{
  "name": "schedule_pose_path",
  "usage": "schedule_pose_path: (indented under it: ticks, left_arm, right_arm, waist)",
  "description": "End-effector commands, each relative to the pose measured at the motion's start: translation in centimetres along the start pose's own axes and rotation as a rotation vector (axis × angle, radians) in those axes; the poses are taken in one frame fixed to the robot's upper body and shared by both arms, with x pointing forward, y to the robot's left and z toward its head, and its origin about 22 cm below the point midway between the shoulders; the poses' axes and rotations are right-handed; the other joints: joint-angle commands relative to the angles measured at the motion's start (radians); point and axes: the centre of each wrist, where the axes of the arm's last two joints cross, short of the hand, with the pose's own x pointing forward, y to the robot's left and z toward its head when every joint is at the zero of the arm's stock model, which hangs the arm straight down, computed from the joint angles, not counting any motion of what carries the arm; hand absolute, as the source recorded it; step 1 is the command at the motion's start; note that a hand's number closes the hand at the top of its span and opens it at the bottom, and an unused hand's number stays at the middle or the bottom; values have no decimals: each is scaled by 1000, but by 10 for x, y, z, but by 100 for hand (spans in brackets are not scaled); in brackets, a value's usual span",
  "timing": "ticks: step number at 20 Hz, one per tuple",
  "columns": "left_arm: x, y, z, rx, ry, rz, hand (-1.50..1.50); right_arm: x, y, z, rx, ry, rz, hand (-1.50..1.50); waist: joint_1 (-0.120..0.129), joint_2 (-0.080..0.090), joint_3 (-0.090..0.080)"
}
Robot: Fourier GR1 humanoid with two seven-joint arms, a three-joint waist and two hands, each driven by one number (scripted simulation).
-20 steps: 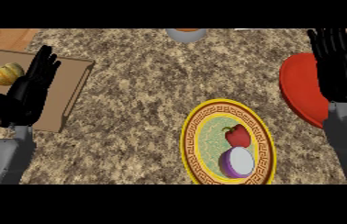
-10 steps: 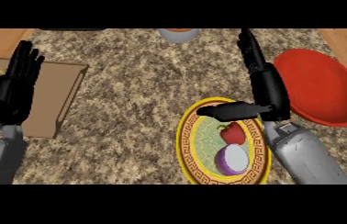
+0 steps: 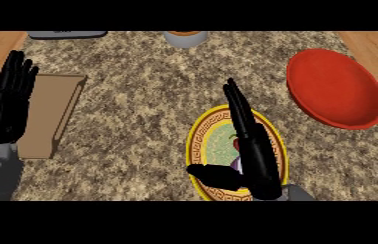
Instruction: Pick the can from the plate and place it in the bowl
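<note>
No label or writing can be read on anything in view. The speckled brown stone surface [image 3: 140,98] fills the frame. At lower centre lies a round yellow plate [image 3: 201,138] with a dark key-pattern border and a pale green middle. Over it is the black right hand [image 3: 251,143], fingers straight and pressed together, pointing toward the top of the frame, thumb jutting left across the plate's lower rim. It hides most of the can [image 3: 237,163], of which only a pale purple sliver with a red patch above it shows beside the fingers, on the plate. The smooth red bowl [image 3: 332,88] sits at the upper right, apart from the plate. A flat tan board [image 3: 52,113] lies at the left; the black left hand [image 3: 16,98] rests open, fingers up, at the left edge. A grey round container [image 3: 184,38] and a flat grey object [image 3: 68,34] sit at the top edge. Bare stone lies between board and plate.
</note>
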Motion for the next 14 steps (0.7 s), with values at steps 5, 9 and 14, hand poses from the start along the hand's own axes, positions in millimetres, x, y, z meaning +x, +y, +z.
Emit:
schedule_pose_path:
  ticks: [5, 9, 14]
  left_arm:
    - [-7, 8, 10, 31, 10, -1, 0]
    - [-2, 4, 8, 25, 0, 2, 0]
    - [4, 1, 5, 2, -25, 8, 0]
  right_arm:
    - [27, -40, 21, 69, 202, 328, -150]
    - [45, -55, 32, 263, 343, 485, -150]
    - [83, -72, 46, 442, 440, 596, -150]
  waist:
    - [-26, -1, -1]
    - [-13, 4, -2]
    - [17, 17, 0]
